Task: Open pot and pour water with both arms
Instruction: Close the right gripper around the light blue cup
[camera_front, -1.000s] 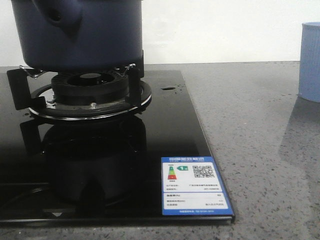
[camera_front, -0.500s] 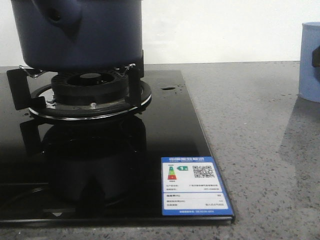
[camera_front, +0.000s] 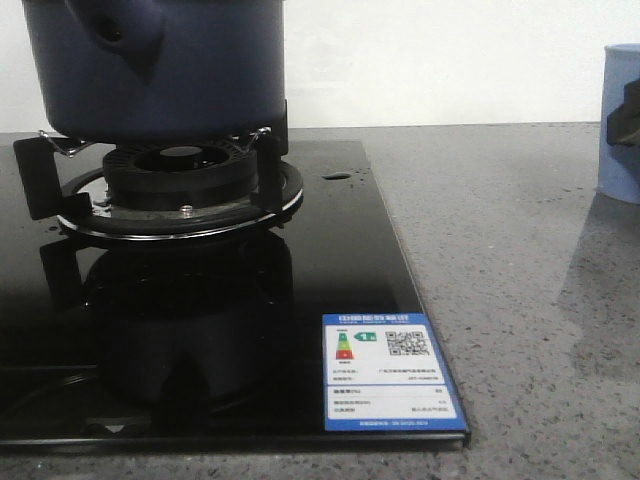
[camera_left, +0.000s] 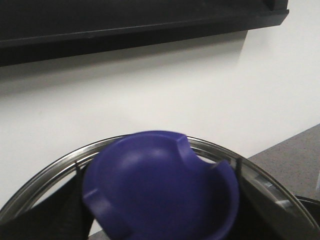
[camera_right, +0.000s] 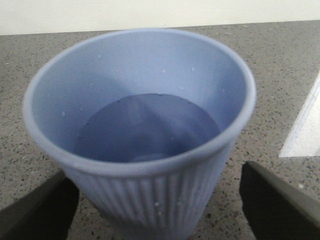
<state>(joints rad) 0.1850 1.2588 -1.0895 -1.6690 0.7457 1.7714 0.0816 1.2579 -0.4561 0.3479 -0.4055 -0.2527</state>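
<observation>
Grey speckled stone counter (camera_front: 500, 250) carries a glossy black glass hob (camera_front: 330, 290) where the large matte navy-blue pot (camera_front: 160, 65) sits on the burner, likely heavy and rigid, best gripped by its stubby side socket (camera_front: 120, 35); the left gripper's state cannot be told, and the right gripper (camera_right: 160, 210) spreads wide around a pale blue ribbed cup (camera_right: 142, 130).

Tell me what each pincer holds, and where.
Right pincer straddles the blue ribbed cup, not gripping. Left pincer flanks the lid's blue knob; grip cannot be told.

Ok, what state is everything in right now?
pot: upright on the burner, top out of view
burner: no flame showing
lid knob: near left wrist; on or off unclear
cup: upright, holding water
right gripper: open, straddling the cup
</observation>
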